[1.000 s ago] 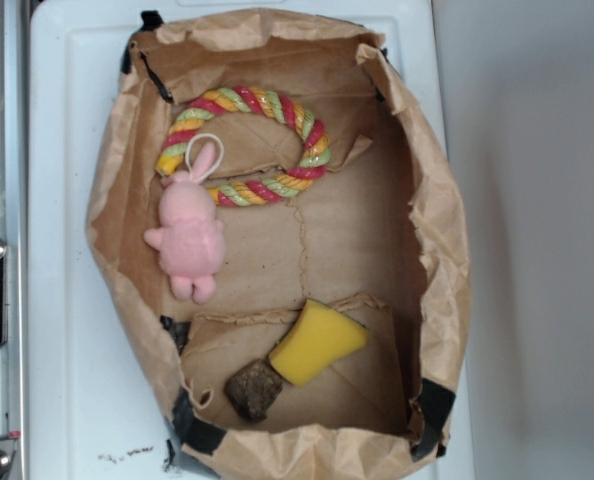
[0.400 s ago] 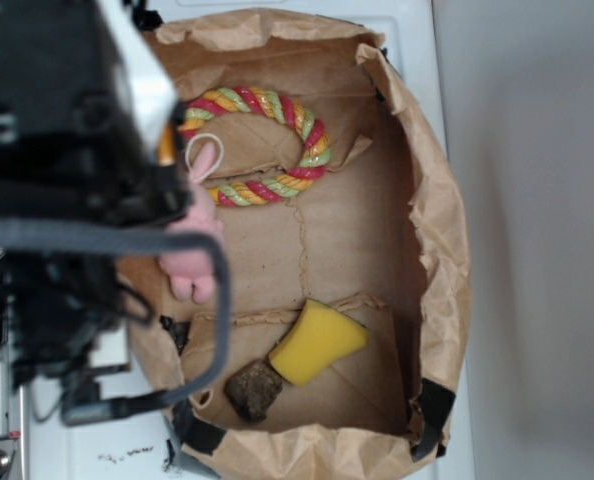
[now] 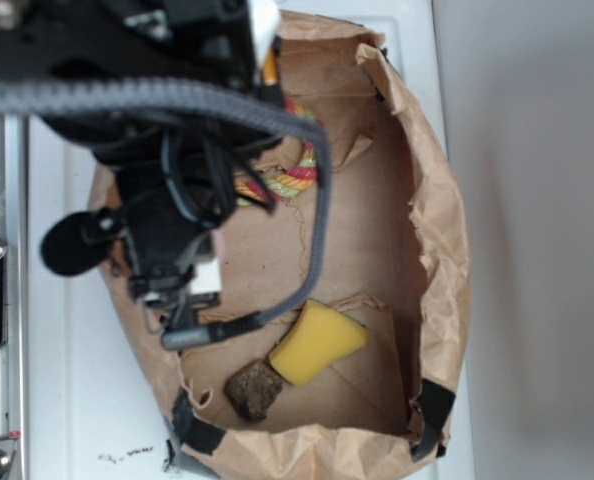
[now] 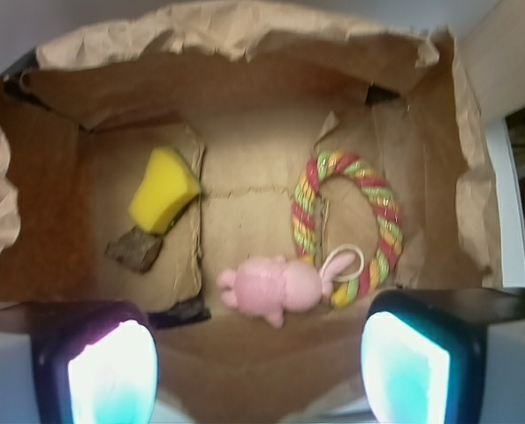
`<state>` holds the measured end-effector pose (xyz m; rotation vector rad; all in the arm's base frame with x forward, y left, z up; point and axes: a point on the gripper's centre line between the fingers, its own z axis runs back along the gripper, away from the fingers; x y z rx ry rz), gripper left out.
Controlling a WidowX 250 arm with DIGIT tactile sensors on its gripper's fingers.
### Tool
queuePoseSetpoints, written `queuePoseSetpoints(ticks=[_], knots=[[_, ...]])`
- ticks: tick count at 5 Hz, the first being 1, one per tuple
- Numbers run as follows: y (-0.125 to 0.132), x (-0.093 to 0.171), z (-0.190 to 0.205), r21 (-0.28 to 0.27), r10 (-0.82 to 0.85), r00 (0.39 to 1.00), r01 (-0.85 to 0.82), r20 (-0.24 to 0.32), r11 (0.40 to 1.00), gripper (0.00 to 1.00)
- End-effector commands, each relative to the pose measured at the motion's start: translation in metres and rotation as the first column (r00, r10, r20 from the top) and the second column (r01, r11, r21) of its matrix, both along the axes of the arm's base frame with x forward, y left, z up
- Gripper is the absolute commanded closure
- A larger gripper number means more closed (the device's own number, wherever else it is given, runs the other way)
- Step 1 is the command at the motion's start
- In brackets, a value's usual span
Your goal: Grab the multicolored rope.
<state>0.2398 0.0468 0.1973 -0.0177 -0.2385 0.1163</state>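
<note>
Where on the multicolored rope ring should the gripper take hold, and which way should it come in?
Probably best: the bare arc of the multicolored rope on the side away from the pink bunny, whose ear and white loop overlap the nearer arc. The ring lies flat on the paper bag floor, so come straight down, fingers straddling that strand across its thickness. The gripper is open and above the bag.

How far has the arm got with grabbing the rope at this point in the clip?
Done: the arm is positioned over the paper bag. In hand: nothing; the gripper is open, high above the contents. Left: the multicolored rope lies untouched on the bag floor, with the pink bunny lying against its lower edge. Descent, closing and lifting all remain.
</note>
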Motion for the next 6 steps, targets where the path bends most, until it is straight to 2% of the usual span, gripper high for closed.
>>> queuePoseSetpoints(ticks=[1, 2, 3, 6], knots=[[0.026, 0.027, -0.042, -0.035, 0.071, 0.997, -0.071, 0.009, 0.997, 0.0], [0.008, 0.041, -0.073, -0.046, 0.038, 0.999, -0.039, -0.026, 0.998, 0.0], [0.0, 0.047, -0.094, -0.036, 0.016, 0.996, -0.019, -0.091, 0.999, 0.0], [0.0, 0.047, -0.094, -0.036, 0.016, 0.996, -0.019, -0.091, 0.999, 0.0]])
